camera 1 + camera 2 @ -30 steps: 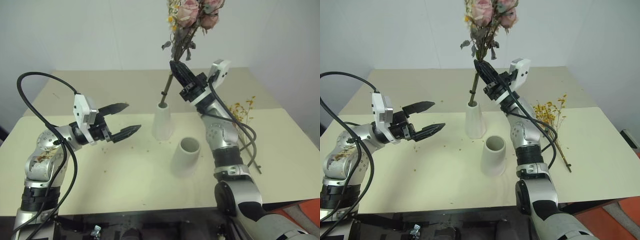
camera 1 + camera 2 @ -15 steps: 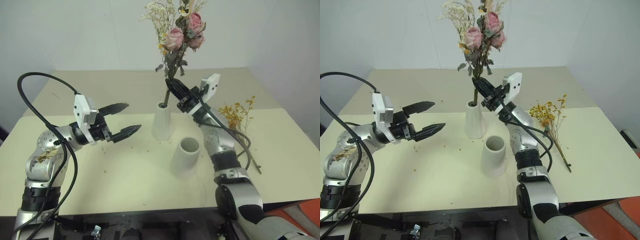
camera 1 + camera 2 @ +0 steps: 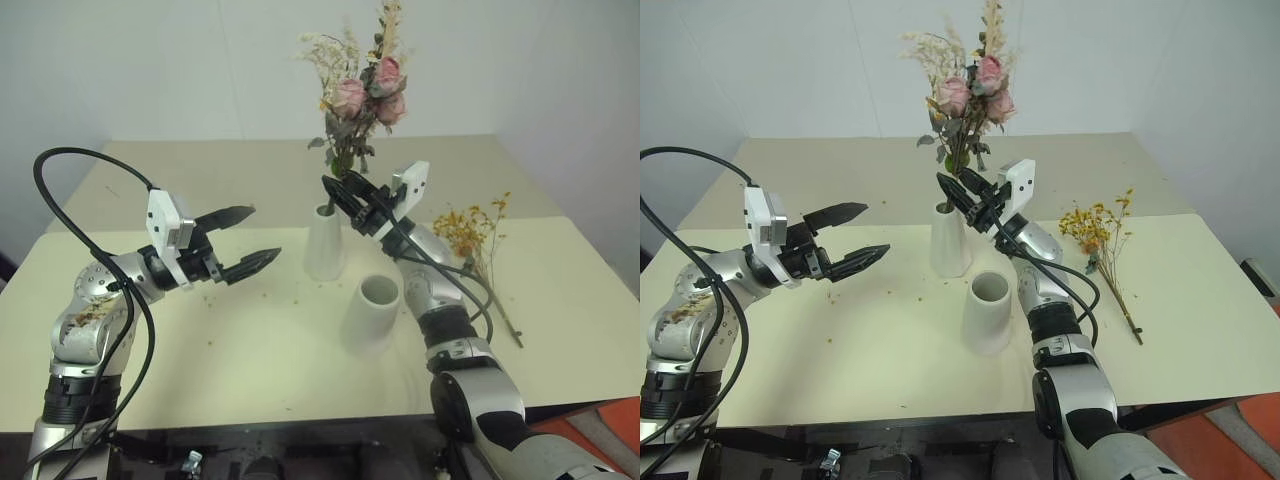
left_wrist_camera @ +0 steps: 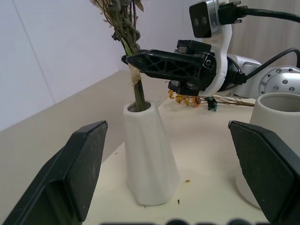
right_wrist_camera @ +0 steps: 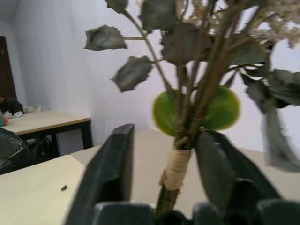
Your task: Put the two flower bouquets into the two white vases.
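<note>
One bouquet is in place: the pink rose bouquet stands in the tall slim vase mid-desk, the right gripper spread apart around its stems. Left gripper hangs open. Yellow blossom bouquet lies near the desk's right edge; wide vase stands empty.

- No legible text, label, brand, number or sign is found in any view.
</note>
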{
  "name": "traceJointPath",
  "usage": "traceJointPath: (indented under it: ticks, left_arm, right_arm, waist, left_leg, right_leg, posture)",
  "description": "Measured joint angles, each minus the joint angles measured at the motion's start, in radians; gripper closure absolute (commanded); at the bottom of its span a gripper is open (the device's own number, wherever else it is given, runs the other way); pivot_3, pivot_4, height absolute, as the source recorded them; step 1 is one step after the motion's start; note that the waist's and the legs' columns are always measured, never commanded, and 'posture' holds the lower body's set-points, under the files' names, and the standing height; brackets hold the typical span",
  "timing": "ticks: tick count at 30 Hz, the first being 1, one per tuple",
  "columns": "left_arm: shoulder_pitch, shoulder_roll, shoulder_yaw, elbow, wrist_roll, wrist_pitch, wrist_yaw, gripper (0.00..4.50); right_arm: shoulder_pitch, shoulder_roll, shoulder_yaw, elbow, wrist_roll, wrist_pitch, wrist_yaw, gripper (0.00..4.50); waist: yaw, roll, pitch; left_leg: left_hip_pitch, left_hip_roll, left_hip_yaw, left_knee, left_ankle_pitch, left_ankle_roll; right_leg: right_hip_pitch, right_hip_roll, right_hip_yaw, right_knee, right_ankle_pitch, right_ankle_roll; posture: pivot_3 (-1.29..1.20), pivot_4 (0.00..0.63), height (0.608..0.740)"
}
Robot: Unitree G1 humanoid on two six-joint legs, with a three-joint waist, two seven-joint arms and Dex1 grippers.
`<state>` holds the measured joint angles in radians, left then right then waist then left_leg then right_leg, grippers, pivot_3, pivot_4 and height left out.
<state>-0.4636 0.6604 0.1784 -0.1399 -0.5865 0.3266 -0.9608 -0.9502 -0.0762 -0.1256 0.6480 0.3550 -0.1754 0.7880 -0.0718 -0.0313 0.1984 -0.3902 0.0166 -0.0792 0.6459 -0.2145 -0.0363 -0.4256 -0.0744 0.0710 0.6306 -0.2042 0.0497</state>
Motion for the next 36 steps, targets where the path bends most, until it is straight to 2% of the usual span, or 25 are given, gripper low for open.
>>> traceJointPath:
  ticks: [4, 13, 24, 30, 36]
  left_arm:
    - [0.000, -0.004, 0.000, 0.001, 0.004, -0.010, 0.000, 0.00]
    - [-0.002, -0.016, 0.000, 0.036, 0.014, -0.032, -0.004, 0.00]
    - [-0.009, -0.021, -0.001, 0.042, 0.033, -0.041, -0.006, 0.00]
    - [-0.012, -0.023, -0.001, 0.042, 0.033, -0.040, -0.012, 0.00]
    - [-0.031, -0.020, -0.005, 0.038, 0.033, -0.029, -0.032, 0.00]
  right_arm:
    - [0.001, -0.011, 0.000, 0.000, 0.001, 0.000, 0.022, 0.01]
    - [0.024, -0.042, 0.001, -0.011, 0.021, 0.013, 0.106, 0.01]
    - [0.024, -0.102, -0.004, -0.014, 0.022, 0.024, 0.131, 0.01]
    - [0.070, -0.209, -0.036, -0.111, 0.045, 0.053, 0.139, 0.01]
    - [0.164, -0.354, -0.065, -0.256, 0.058, 0.158, 0.099, 0.01]
  waist:
    - [0.001, 0.000, 0.000]
    - [0.000, 0.000, 0.000]
    - [0.001, 0.000, 0.000]
    - [0.005, 0.000, 0.000]
    - [0.005, 0.000, 0.000]
  left_leg:
    - [0.000, 0.000, 0.000, 0.000, 0.000, 0.000]
    - [0.000, 0.000, 0.000, 0.000, 0.000, 0.000]
    - [0.000, 0.000, 0.000, 0.000, 0.000, 0.000]
    - [0.000, -0.001, 0.000, 0.000, 0.000, 0.000]
    - [0.000, -0.001, 0.000, 0.000, 0.000, 0.000]
  right_leg:
    - [0.000, 0.000, 0.000, 0.000, 0.000, 0.000]
    - [0.000, 0.000, 0.000, 0.000, 0.000, 0.000]
    - [0.000, 0.000, 0.000, 0.000, 0.000, 0.000]
    - [0.001, -0.001, 0.000, -0.001, 0.000, 0.000]
    - [0.001, -0.001, 0.000, -0.001, 0.000, 0.000]
  posture:
    - [0.00, 0.150, 0.740]
    - [0.00, 0.150, 0.740]
    - [0.00, 0.150, 0.740]
    - [0.00, 0.150, 0.740]
    - [0.00, 0.150, 0.740]
